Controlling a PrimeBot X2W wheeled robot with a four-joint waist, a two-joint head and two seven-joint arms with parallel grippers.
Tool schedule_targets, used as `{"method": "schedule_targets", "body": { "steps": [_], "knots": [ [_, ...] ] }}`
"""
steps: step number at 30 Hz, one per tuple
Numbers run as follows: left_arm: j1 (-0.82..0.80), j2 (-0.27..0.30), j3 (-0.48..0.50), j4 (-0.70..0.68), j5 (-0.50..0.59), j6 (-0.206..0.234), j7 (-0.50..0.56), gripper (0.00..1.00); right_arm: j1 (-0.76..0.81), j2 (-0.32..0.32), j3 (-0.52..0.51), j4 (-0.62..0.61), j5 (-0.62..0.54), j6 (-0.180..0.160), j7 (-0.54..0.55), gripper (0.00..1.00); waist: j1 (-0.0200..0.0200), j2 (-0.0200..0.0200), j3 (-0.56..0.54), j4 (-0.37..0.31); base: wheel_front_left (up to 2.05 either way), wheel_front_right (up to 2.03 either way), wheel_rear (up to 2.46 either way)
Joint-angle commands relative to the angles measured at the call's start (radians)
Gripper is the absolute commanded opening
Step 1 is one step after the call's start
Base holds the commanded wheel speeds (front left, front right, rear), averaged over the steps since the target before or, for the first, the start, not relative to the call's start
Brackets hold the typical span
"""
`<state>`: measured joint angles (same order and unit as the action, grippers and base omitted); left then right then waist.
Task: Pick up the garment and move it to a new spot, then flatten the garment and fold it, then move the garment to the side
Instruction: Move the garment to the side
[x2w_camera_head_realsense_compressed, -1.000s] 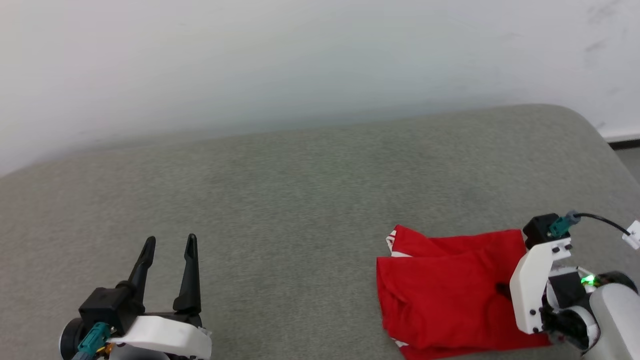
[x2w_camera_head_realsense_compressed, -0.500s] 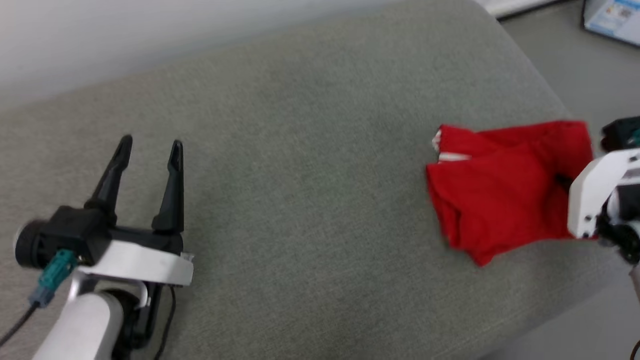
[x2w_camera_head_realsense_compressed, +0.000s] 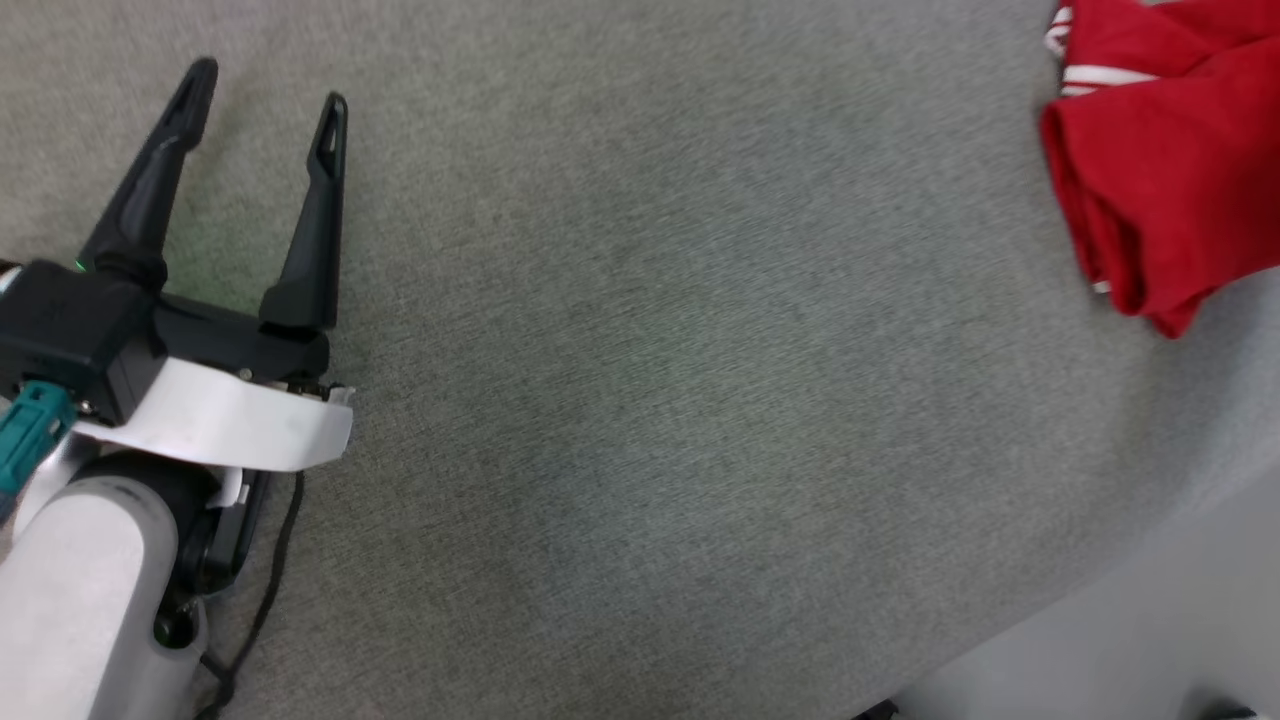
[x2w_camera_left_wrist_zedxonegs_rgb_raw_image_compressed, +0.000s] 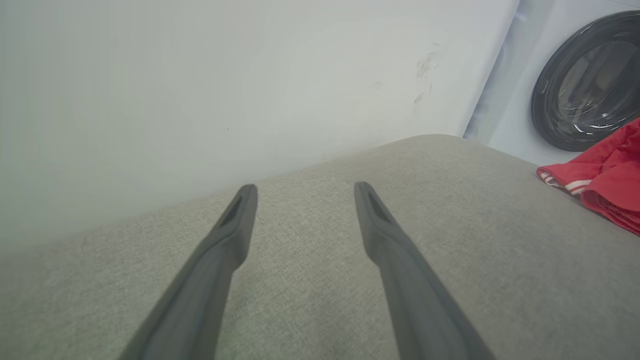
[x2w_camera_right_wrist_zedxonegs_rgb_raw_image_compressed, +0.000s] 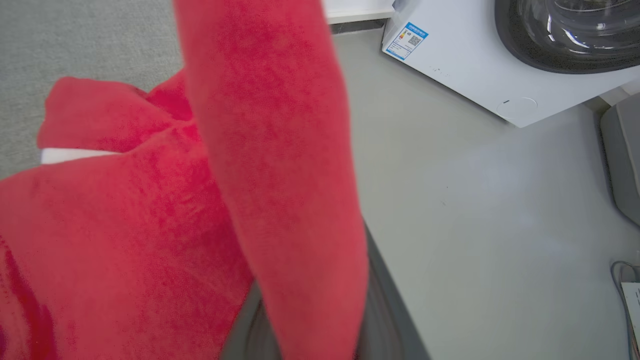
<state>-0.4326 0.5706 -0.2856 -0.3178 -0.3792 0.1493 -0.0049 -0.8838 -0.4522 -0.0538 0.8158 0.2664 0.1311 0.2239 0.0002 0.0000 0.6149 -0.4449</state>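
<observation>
The red jersey (x2w_camera_head_realsense_compressed: 1170, 170), seemingly folded, sits near the right edge of the grey padded tabletop (x2w_camera_head_realsense_compressed: 640, 400), pinched by the right end effector (x2w_camera_right_wrist_zedxonegs_rgb_raw_image_compressed: 315, 320), while the left end effector (x2w_camera_head_realsense_compressed: 268, 88) is spread and empty; only setting it aside seems left.

Grey upholstered surface (x2w_camera_head_realsense_compressed: 640, 400), white wall (x2w_camera_left_wrist_zedxonegs_rgb_raw_image_compressed: 150, 75), washing machine (x2w_camera_right_wrist_zedxonegs_rgb_raw_image_compressed: 475, 65)

One label only: small blue-and-white rectangular sticker (x2w_camera_right_wrist_zedxonegs_rgb_raw_image_compressed: 410, 41) near a corner of the white boxy appliance with dark round door (x2w_camera_right_wrist_zedxonegs_rgb_raw_image_compressed: 465, 75), right wrist view. It carries a black QR code at its right side and rows of tiny print beside it. The print is too small to read, possibly an energy-rating type label. Nothing else legible.
</observation>
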Motion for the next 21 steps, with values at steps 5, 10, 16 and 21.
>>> {"method": "schedule_targets", "body": {
  "steps": [5, 10, 16, 21],
  "knots": [
    [-0.055, 0.002, -0.016, -0.018, 0.017, -0.007, 0.016, 1.00, -0.062, 0.035, -0.094, 0.107, -0.109, -0.001, -0.117, 1.00, -0.0002, 0.0000, 0.087, 0.022, 0.00, 0.00, 0.00],
    [-0.058, -0.002, -0.020, -0.012, 0.017, -0.005, 0.008, 1.00, -0.077, 0.053, -0.177, 0.151, -0.233, -0.001, -0.244, 1.00, -0.0002, 0.0000, 0.070, 0.022, 0.00, 0.00, 0.00],
    [-0.015, -0.026, -0.021, 0.031, -0.002, 0.005, -0.037, 1.00, -0.033, 0.066, -0.247, 0.148, -0.342, -0.001, -0.363, 1.00, -0.0002, 0.0000, -0.010, 0.029, 0.00, 0.00, 0.00],
    [0.038, -0.062, -0.025, 0.081, -0.028, 0.014, -0.091, 1.00, 0.028, 0.080, -0.240, 0.124, -0.372, -0.001, -0.414, 1.00, -0.0002, 0.0000, -0.104, 0.052, 0.00, 0.00, 0.00]
  ]
}}
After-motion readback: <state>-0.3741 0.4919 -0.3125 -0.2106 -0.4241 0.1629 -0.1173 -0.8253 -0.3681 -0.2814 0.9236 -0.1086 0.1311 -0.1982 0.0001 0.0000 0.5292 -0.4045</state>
